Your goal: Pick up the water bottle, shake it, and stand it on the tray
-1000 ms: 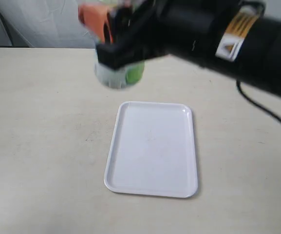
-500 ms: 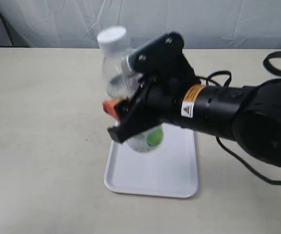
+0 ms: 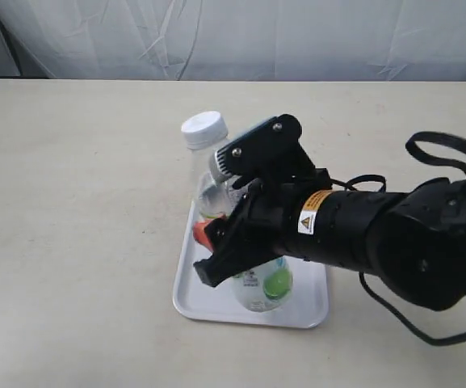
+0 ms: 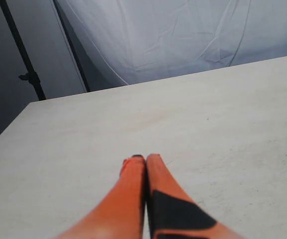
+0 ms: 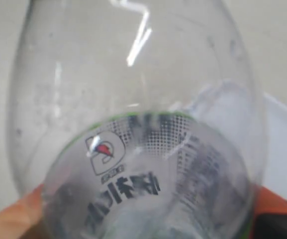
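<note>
The water bottle [image 3: 258, 284], clear with a white cap [image 3: 200, 129] and a lime label, leans left over the white tray [image 3: 191, 297], its base low near the tray's front part. My right gripper [image 3: 220, 246] is shut on the bottle's middle; whether the base touches the tray I cannot tell. In the right wrist view the bottle [image 5: 133, 114] fills the picture, with an orange finger [image 5: 14, 214] on each side. My left gripper [image 4: 145, 158] is shut on nothing, hovering over bare table, and does not show in the exterior view.
A pale tabletop [image 3: 71, 202] surrounds the tray, with a white curtain [image 3: 297, 36] behind its far edge. The right arm's black body and cable [image 3: 442, 153] lie over the table's right half. A dark stand pole [image 4: 21, 55] rises beyond the table in the left wrist view.
The right gripper has come almost straight down with the bottle, from high above the tray to just over it. The left gripper has stayed shut and has not moved.
</note>
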